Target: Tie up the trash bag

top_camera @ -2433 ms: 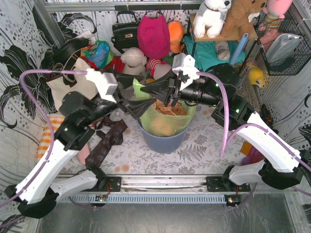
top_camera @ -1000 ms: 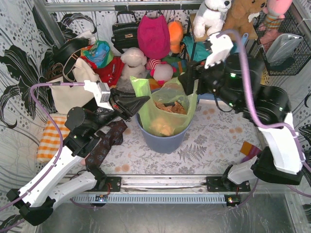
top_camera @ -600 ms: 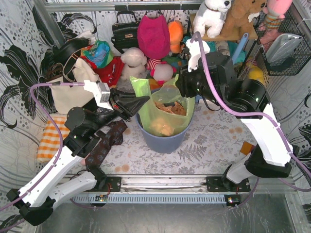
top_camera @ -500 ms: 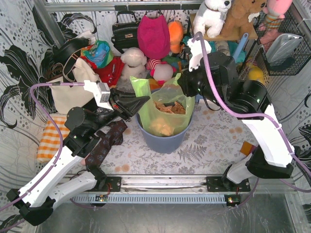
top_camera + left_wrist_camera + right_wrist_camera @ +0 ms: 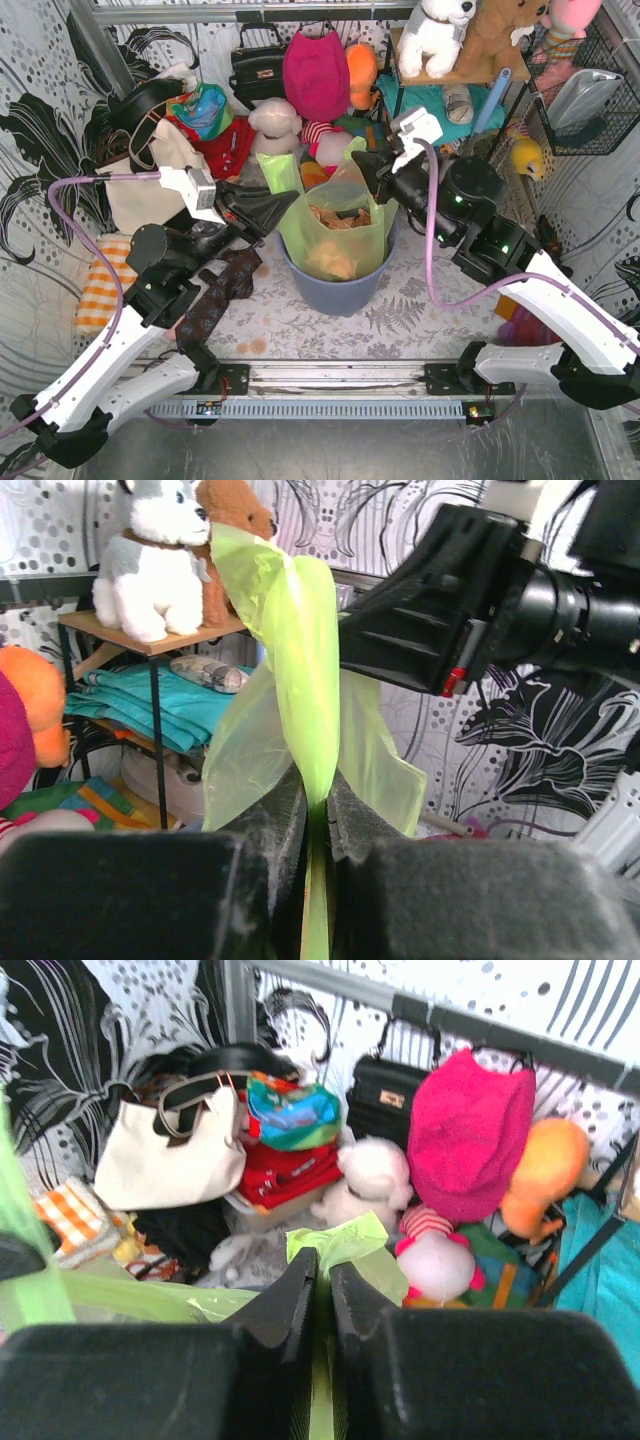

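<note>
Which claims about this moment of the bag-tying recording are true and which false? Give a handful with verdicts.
1. The left gripper is shut on the trash bag. True.
2. The right gripper hangs open, clear of the bag. False: it is shut on a flap of the bag.
3. The bag sits in the blue-grey bin. True.
4. The bag's top is already knotted. False: its mouth gapes open, with crumpled paper showing.
</note>
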Available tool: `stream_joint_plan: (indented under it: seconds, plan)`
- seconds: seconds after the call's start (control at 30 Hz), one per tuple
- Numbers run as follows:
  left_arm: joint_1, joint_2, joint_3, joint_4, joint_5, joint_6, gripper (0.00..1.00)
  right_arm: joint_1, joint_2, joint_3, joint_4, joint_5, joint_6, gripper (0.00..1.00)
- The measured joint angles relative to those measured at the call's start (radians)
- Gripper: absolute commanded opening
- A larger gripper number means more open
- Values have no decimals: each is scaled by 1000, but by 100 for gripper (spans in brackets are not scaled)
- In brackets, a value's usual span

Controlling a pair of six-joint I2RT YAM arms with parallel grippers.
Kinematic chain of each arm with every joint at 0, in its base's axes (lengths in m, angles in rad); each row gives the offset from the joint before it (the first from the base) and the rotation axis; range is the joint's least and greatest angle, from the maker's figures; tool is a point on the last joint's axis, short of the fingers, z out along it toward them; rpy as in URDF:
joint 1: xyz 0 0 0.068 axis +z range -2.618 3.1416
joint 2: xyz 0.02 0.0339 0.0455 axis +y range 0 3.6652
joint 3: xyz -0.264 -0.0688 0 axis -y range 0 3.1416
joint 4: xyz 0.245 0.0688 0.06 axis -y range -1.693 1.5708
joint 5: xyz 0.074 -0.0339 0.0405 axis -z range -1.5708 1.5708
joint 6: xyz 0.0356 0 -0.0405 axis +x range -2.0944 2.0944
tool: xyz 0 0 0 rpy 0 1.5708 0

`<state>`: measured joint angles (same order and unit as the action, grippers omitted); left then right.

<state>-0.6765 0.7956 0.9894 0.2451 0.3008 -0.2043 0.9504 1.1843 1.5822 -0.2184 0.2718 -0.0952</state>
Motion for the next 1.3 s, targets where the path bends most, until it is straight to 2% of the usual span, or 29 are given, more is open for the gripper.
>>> stream_joint_plan:
  seconds: [0.13,0.2,0.3,0.4,0.57,0.7,0.87,0.93,1.0,1.07,1.17,1.3]
  plan:
    - [0,-18,2,-17,-59,3,16,0,-88,-151,180,-61,-23,17]
    - [0,-30,2,-19,-82,5,16,0,-153,-227,221,-73,-10,25]
    - [0,-45,2,-20,-102,8,16,0,-248,-295,214,-74,35,45]
    - [0,-50,2,-20,-109,8,16,0,-289,-269,136,-53,95,55]
    - [0,-53,2,-21,-110,8,16,0,-194,7,-117,13,156,60]
    - [0,-53,1,-21,-110,8,16,0,-14,340,-328,49,162,62]
    - [0,-51,1,-21,-109,8,15,0,301,876,-661,101,141,63]
    - [0,-51,1,-21,-109,8,15,0,412,1039,-776,124,130,63]
    - [0,-51,1,-21,-109,8,15,0,460,1074,-858,138,123,63]
    - [0,-51,1,-21,-109,8,15,0,460,1015,-902,142,114,64]
    - [0,-49,1,-22,-109,8,15,1,436,897,-922,144,103,65]
    - [0,-45,1,-23,-109,8,15,8,440,896,-948,164,84,65]
